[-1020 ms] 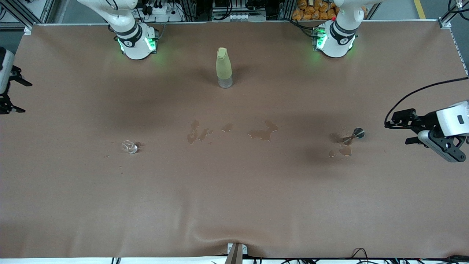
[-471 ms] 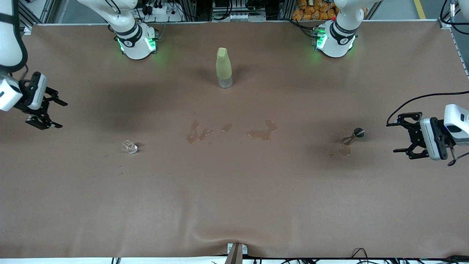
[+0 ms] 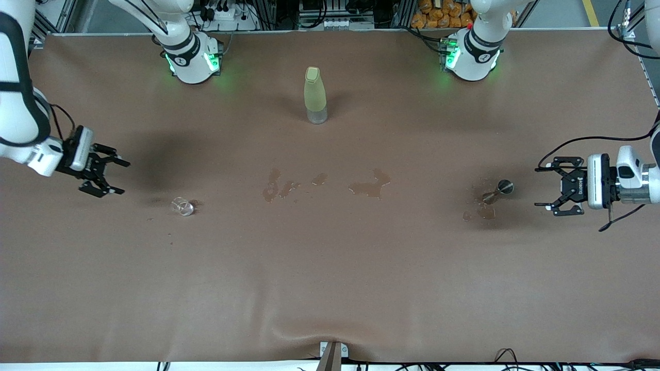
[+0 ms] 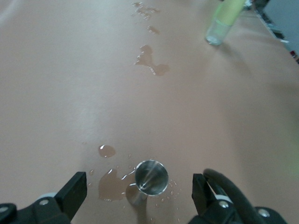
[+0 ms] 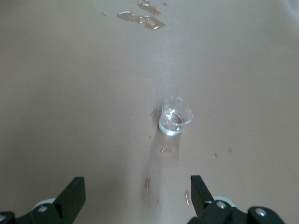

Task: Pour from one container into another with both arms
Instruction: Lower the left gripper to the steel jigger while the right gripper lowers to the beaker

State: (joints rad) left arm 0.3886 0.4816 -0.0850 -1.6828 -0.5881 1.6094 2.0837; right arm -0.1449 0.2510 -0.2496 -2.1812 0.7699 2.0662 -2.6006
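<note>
The arms stand with their green-lit bases along the top edge of your front view, and both reach out to the ends of the brown table (image 3: 330, 288). The right gripper (image 3: 111, 176) hangs over the table at about nine o'clock from the table's centre, fingers spread, holding nothing. A small clear glass cup (image 3: 182, 206) sits on the table at roughly four o'clock from it, apart from it. The left gripper (image 3: 547, 187) hangs at about three o'clock from the centre, fingers spread wide and empty, with a small metal cup (image 3: 497, 191) near it at nine o'clock, among wet patches. A pale green bottle (image 3: 315, 94) stands upright at twelve o'clock from the centre, between the two bases. Puddles (image 3: 370, 186) lie across the middle of the table.

In your left wrist view, the left gripper (image 4: 138, 191) shows its black fingers (image 4: 74, 191) set wide, with the metal cup (image 4: 149, 179) between them yet touching neither. Wet patches (image 4: 112, 183) lie beside that cup, and the bottle (image 4: 223, 21) shows well apart.

In your right wrist view, the right gripper (image 5: 135, 196) is likewise spread, and the glass cup (image 5: 175, 115) stands upright ahead of it, untouched, with droplets around it.
</note>
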